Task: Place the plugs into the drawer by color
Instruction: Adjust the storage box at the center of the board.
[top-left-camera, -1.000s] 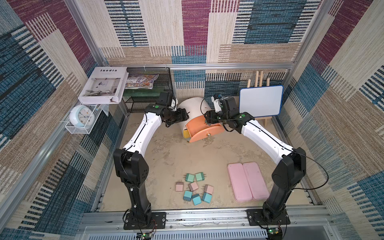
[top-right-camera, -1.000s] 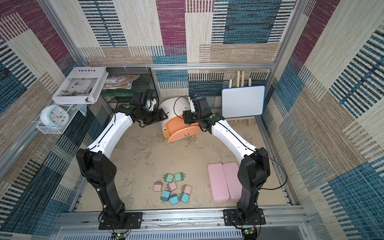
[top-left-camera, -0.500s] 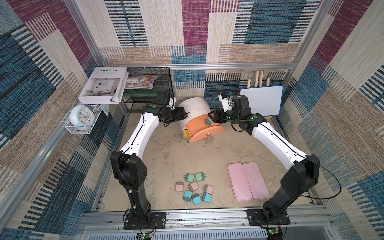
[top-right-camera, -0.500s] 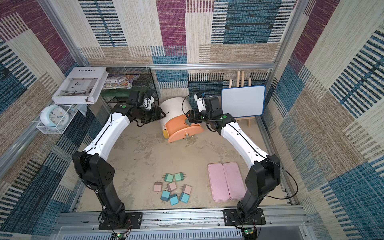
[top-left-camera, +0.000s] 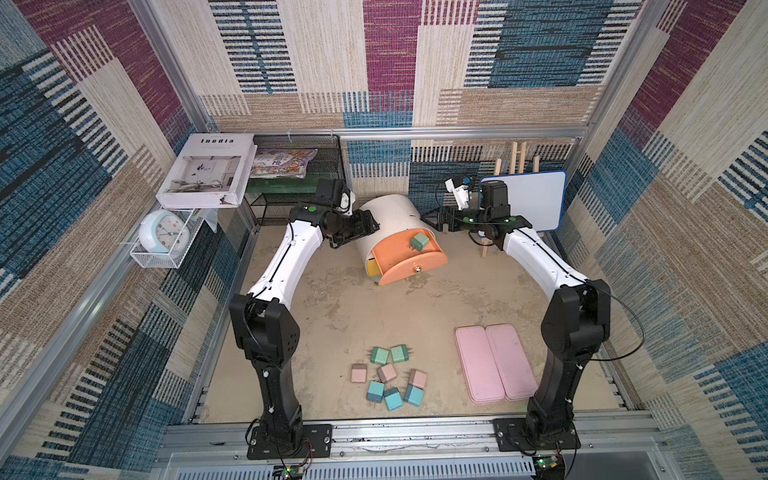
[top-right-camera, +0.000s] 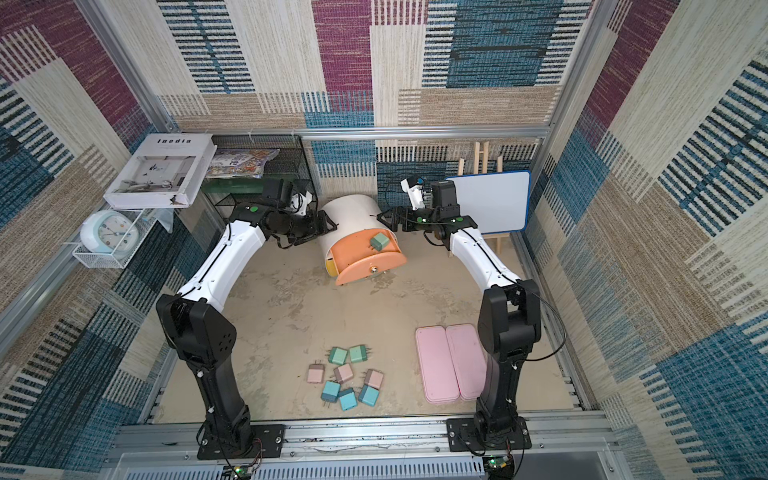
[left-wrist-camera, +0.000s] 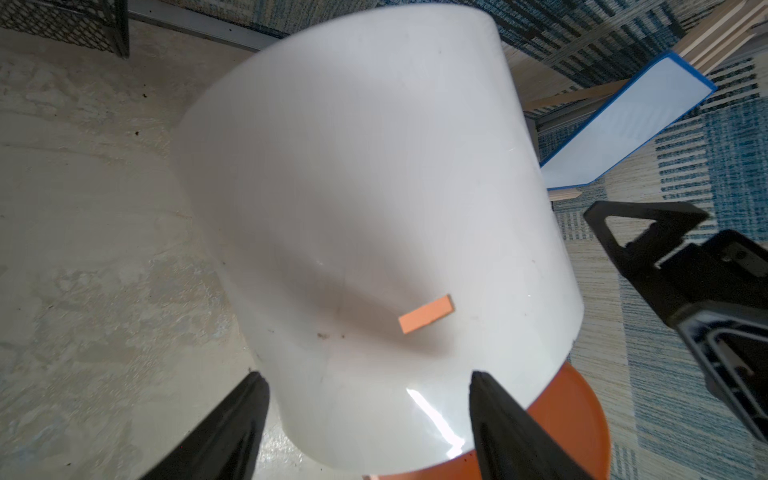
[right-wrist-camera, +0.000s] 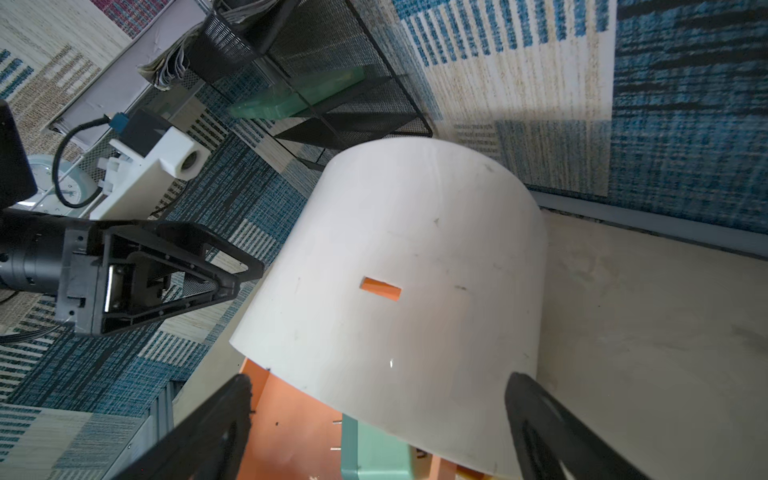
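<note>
My right gripper (right-wrist-camera: 374, 390) stands wide open with nothing in it. On its wrist feed the fingers (right-wrist-camera: 224, 415) frame the curved white wall of the cabinet (right-wrist-camera: 415, 270). In both top views it hangs just beside the cabinet's right flank, above the bench (top-left-camera: 332, 299).

My left gripper (left-wrist-camera: 365, 376) sits at the opposite flank with its jaws partly spread and clamping nothing. Its fingers (left-wrist-camera: 245, 407) reach to the white wall, but I cannot tell whether they press on it or stop just short.

The peach drawer (top-left-camera: 395, 270) at the top is pulled out toward the front. One green plug (top-left-camera: 419, 241) lies inside it on the orange floor, toward the right rear. A sliver of the yellow front (top-left-camera: 371, 266) shows beneath, on the left.

The other eight plugs (top-left-camera: 387, 372) lie in a loose cluster at the front of the bench, between the two arm bases. Two are green, three pink and three blue. Two pink cases (top-left-camera: 494, 361) lie side by side to their right, near the right arm's base. A whiteboard (top-left-camera: 528, 199) stands behind the right gripper.
</note>
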